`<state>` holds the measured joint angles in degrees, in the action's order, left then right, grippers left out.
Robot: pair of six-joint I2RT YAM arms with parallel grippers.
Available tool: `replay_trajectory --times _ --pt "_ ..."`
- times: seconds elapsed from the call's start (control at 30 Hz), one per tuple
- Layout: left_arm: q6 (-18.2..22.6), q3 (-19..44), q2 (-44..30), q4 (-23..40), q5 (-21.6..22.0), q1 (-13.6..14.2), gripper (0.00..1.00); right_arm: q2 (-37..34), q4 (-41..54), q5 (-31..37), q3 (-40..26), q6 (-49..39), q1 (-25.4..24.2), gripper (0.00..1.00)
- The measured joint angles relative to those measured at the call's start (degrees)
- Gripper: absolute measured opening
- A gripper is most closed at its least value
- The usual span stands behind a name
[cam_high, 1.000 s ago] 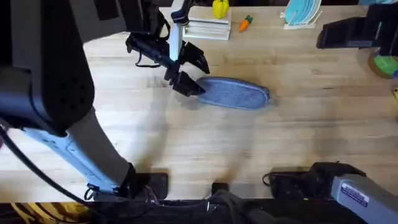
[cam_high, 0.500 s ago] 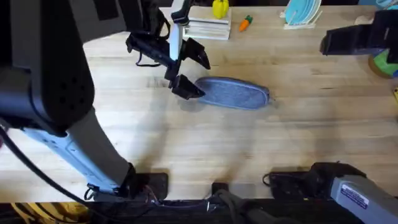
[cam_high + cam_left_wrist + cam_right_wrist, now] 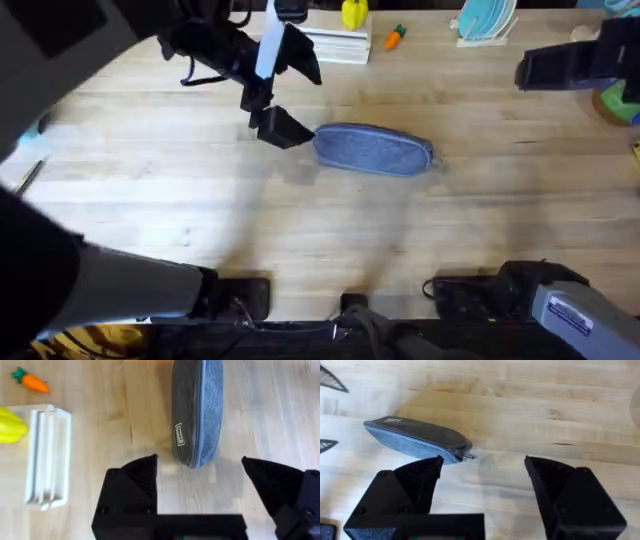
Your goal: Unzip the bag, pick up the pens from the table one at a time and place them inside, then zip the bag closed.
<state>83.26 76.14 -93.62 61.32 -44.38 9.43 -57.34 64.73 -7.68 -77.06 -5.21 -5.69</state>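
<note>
The blue-grey bag (image 3: 375, 150) lies zipped shut on the table (image 3: 300, 230), its zipper pull (image 3: 467, 455) at the right end. My left gripper (image 3: 313, 108) hovers open just off the bag's left end. In the left wrist view the bag (image 3: 197, 415) points at the gap between the open fingers of the left gripper (image 3: 200, 462). My right gripper (image 3: 525, 68) hangs open far to the right; in its wrist view the bag (image 3: 415, 440) lies well beyond the right gripper (image 3: 484, 462). A thin stick (image 3: 30, 175) lies at the far left; I cannot tell whether it is a pen.
At the back stand a white rack (image 3: 335, 45), a yellow toy (image 3: 353, 13), a small carrot toy (image 3: 396, 37) and teal plates (image 3: 485, 22). A green object (image 3: 620, 105) sits at the right edge. My left arm looms large and dark over the left side.
My left gripper has drawn back to the left and away from the bag's end, and its arm has swung closer under the camera. The bag has not moved.
</note>
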Motion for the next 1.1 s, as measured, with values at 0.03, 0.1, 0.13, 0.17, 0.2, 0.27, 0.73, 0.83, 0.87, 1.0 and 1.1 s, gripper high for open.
replay_trajectory --times 0.03,0.1,0.13,0.17,0.2,0.27,0.73,0.83,0.87,1.0,1.1 --pt "-1.18 0.00 1.78 0.20 0.79 -0.02 0.995 0.02 0.00 0.00 0.00 -0.05 0.00 0.998" --pt "-4.51 0.00 5.96 0.84 2.64 -0.04 0.995 0.21 0.01 0.00 0.00 -0.66 0.00 0.998" --pt "-6.22 0.00 7.76 1.03 3.51 -0.04 0.995 0.46 0.00 0.00 0.00 -1.03 0.00 0.997" --pt "-8.12 0.00 9.48 1.14 4.33 -0.04 0.995 0.81 0.00 0.00 0.00 -1.33 0.00 0.997" --pt "-10.46 0.00 11.45 1.19 5.40 -0.04 0.995 1.32 0.00 0.00 0.00 -1.80 0.00 0.997" --pt "-15.13 0.00 14.83 1.31 7.19 -0.04 0.995 2.41 0.00 0.00 0.00 -2.44 0.00 0.997" --pt "-50.30 0.00 37.18 2.66 20.59 -0.04 0.994 7.28 0.02 0.00 0.00 -3.74 0.00 0.998" --pt "-55.91 0.00 41.12 2.93 22.66 -0.04 0.993 7.30 0.33 0.00 0.00 -3.83 0.00 0.998" --pt "-57.44 0.00 42.24 2.96 23.24 -0.04 0.994 7.30 0.48 0.00 0.00 -3.85 0.00 0.998" --pt "-62.72 0.00 46.13 3.02 25.36 -0.04 0.993 7.30 0.59 0.00 0.00 -3.86 0.00 0.997" --pt "-64.62 0.00 47.80 3.27 26.19 -0.04 0.993 7.32 0.59 0.00 0.00 -3.87 0.00 0.997"
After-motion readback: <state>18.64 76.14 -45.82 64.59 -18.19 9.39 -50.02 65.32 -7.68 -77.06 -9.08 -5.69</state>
